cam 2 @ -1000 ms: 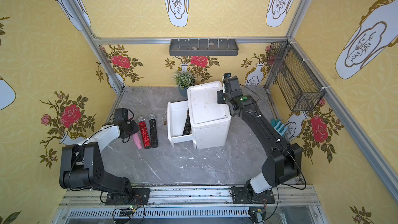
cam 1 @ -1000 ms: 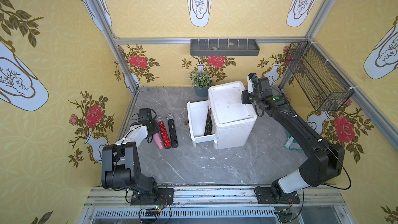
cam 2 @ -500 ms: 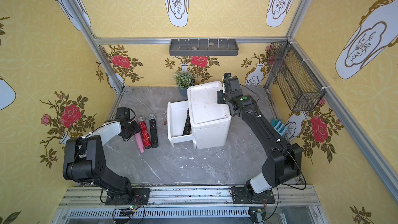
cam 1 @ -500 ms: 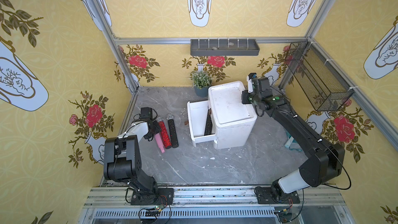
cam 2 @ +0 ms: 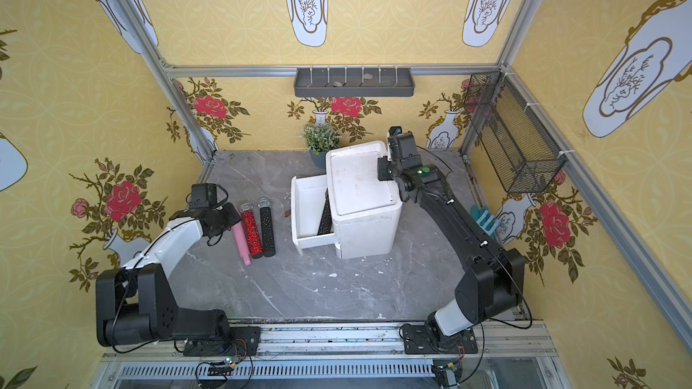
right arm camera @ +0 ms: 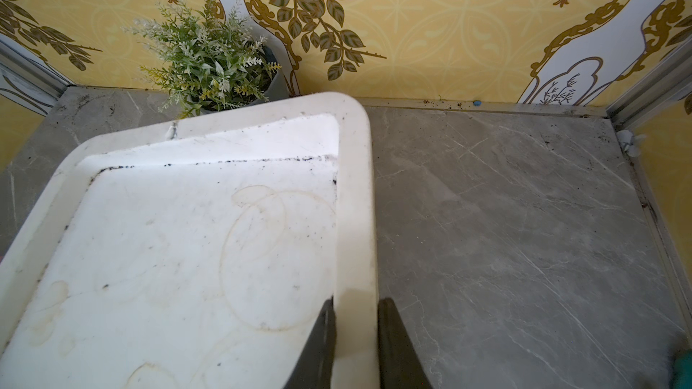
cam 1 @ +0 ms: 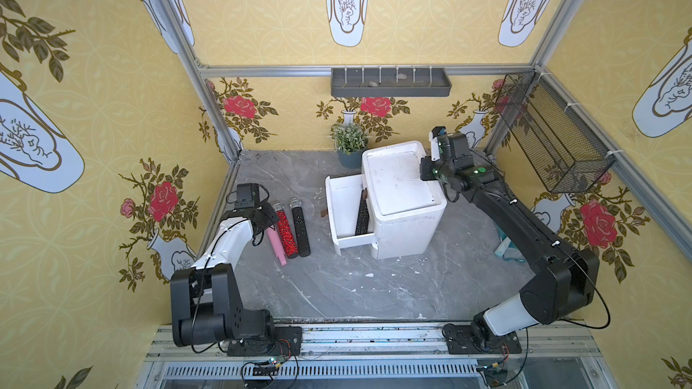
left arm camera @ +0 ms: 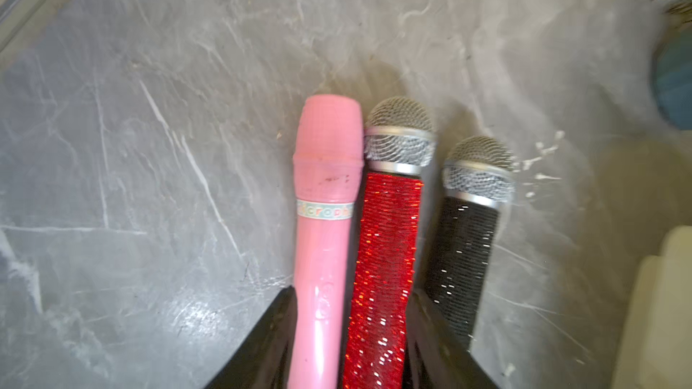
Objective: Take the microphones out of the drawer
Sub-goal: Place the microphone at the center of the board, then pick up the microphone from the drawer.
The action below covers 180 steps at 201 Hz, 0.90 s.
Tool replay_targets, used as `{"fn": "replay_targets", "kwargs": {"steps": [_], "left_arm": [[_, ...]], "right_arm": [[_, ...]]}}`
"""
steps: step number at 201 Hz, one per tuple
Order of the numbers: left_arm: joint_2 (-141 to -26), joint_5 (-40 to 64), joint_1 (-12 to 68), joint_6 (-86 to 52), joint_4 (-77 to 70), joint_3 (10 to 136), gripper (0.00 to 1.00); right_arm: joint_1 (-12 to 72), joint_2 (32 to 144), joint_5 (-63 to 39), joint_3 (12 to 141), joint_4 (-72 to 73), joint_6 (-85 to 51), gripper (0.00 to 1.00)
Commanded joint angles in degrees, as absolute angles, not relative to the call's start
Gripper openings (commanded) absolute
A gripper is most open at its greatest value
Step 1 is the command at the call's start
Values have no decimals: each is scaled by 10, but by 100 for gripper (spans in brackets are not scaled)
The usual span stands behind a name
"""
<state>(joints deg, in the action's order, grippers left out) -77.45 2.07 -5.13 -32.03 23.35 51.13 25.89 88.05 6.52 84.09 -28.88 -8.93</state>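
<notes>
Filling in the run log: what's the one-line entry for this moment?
left gripper: open around pink plastic microphone and red glitter microphone | right gripper: shut on white drawer cabinet rim | drawer: open, black glitter microphone inside

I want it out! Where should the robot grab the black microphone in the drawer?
Probably mid-shaft on the black microphone, from straight above: the drawer is open only at its top, and the microphone lies lengthwise by the white cabinet, so the jaws should straddle its narrow width.

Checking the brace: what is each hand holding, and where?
Right hand pinches the white cabinet by its raised top rim; left hand, open, holds nothing, straddling the pink microphone and red microphone.
</notes>
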Motion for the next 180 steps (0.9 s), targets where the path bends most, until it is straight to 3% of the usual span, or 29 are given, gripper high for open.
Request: {"fn": "replay_targets", "kwargs": {"steps": [1, 56, 180], "left_arm": [[-742, 82, -42, -327, 224, 526, 54], [-729, 156, 66, -314, 200, 594, 56], [-952, 168, 311, -175, 273, 793, 57]], "right_arm": [[261, 893, 43, 838, -355, -100, 16], [261, 896, 44, 839, -356, -106, 16], [262, 896, 44, 838, -358, -111, 16]]}}
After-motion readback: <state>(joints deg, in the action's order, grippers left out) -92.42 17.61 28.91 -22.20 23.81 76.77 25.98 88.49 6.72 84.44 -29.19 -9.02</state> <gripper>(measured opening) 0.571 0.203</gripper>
